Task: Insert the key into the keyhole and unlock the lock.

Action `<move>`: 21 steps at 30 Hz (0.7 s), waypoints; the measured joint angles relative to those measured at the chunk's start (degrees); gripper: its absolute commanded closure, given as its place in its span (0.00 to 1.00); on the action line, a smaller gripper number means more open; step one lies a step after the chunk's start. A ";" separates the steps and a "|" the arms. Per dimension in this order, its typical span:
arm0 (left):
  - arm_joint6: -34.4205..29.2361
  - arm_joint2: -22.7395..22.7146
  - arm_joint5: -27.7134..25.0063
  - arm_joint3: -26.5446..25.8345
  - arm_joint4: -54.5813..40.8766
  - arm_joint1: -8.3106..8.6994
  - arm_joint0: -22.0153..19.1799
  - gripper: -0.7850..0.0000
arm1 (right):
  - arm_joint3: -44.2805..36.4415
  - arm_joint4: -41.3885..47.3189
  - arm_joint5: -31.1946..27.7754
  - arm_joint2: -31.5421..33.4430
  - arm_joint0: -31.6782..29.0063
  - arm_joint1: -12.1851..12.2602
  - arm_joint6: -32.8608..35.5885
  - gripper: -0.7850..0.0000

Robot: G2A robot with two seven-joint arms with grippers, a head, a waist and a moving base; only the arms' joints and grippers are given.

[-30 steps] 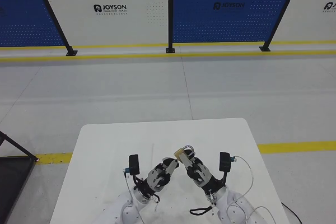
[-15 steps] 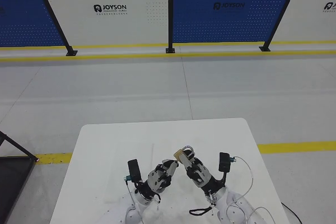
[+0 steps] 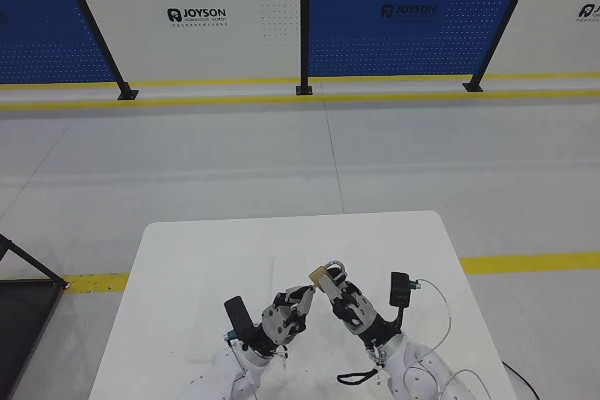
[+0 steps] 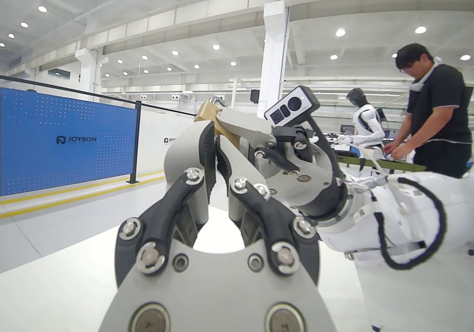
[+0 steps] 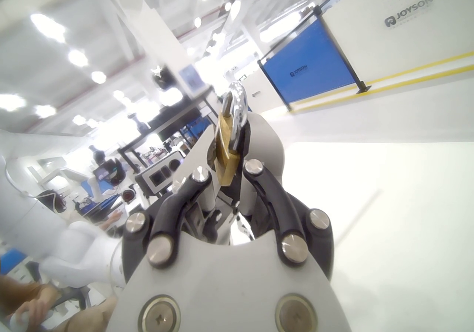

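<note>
Nearest, above the near half of the white table (image 3: 200, 270): right gripper (image 5: 237, 123) pinching the lock (image 5: 225, 153) by its brass body, flat faces between the two fingers, chrome shackle (image 5: 239, 103) poking out past the fingertips. Held up off the tabletop and tilted, shackle end away from the robot. Just beside it, left gripper (image 4: 214, 133), ribbed pads (image 4: 207, 150) pressed almost together, with only a thin slit between them. Cannot tell whether the key sits in that slit, the pads covering it. Tips right up at the brass end of the lock, touching or nearly so; cannot tell which. Both grippers angled in toward each other, meeting at the lock. Farther out, the rest of the tabletop to its far edge, then pale grey floor with a yellow line (image 3: 540, 263). Farthest back, more yellow lines and a fence of blue and white panels (image 3: 400, 40) on black posts.
</note>
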 measured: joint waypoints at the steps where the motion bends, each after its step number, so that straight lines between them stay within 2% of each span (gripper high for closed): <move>1: 0.37 0.19 0.62 0.30 0.30 -0.07 -0.16 1.00 | -0.02 -0.03 0.03 -0.01 0.00 0.01 0.03 1.00; 21: 4.43 1.55 12.96 3.00 5.58 -0.95 -2.22 1.00 | -0.05 -0.31 0.08 -0.12 0.06 0.09 0.03 1.00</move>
